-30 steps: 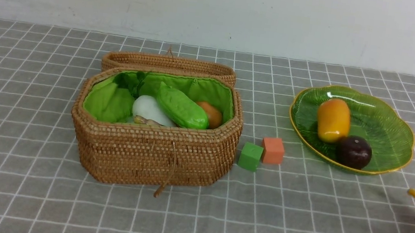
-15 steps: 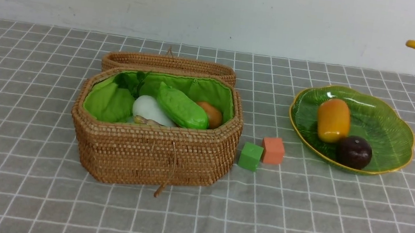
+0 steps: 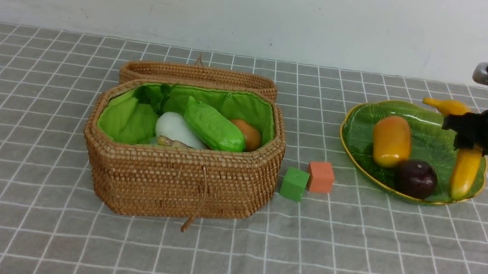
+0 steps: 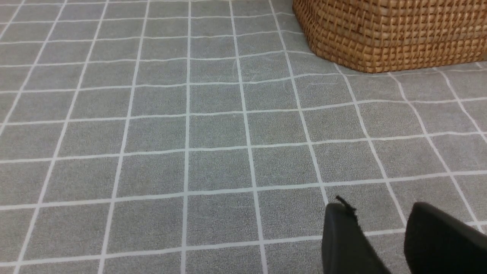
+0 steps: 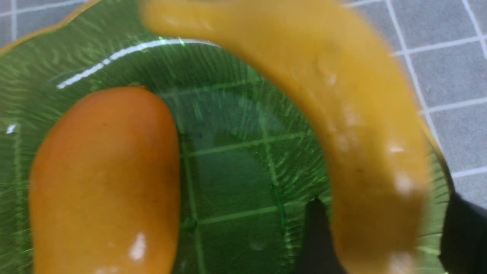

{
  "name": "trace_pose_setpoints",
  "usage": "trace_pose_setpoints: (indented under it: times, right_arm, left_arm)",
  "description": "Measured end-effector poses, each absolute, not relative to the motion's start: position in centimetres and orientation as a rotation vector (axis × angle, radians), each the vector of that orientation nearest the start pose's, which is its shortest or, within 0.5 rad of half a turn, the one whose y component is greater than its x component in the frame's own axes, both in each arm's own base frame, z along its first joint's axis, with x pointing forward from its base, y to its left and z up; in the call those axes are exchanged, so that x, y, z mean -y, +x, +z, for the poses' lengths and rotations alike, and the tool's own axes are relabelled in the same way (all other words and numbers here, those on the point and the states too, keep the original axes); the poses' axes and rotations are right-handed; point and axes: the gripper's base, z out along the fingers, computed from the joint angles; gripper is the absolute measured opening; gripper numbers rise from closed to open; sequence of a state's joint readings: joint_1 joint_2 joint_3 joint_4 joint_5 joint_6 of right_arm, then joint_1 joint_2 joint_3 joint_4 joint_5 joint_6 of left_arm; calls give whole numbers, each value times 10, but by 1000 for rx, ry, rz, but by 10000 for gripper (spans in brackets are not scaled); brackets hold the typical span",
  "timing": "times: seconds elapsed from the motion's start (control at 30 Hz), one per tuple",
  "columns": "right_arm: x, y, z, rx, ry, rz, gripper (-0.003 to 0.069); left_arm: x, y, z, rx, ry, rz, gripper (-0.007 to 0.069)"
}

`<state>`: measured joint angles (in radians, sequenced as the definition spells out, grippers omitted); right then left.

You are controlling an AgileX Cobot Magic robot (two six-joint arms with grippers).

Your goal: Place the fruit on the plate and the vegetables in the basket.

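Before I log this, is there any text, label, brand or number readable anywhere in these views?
None. No writing shows on the basket, the plate, the banana, the two cubes or the checked cloth.

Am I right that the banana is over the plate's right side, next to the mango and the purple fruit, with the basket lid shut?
Not quite: the basket lid is open, as the front view shows, with vegetables visible inside. The rest holds: the banana is over the plate's right side, beside the mango and purple fruit.
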<state>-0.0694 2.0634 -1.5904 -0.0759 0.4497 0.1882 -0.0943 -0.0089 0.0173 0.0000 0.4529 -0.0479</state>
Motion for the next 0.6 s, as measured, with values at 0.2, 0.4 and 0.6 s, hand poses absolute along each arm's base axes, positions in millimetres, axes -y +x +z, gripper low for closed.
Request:
trace_pose_setpoints:
  times: [0.2, 0.4, 0.6]
  right_arm:
    - [33, 457, 225, -2458, 239, -32, 639]
    - [36, 424, 288, -2447, 254, -67, 549]
    - [19, 363, 369, -2310, 289, 56, 206]
  left_arm:
    - [5, 50, 167, -1945, 45, -94, 239]
    - [5, 50, 167, -1945, 45, -94, 239]
    - [5, 50, 167, -1945, 45, -94, 239]
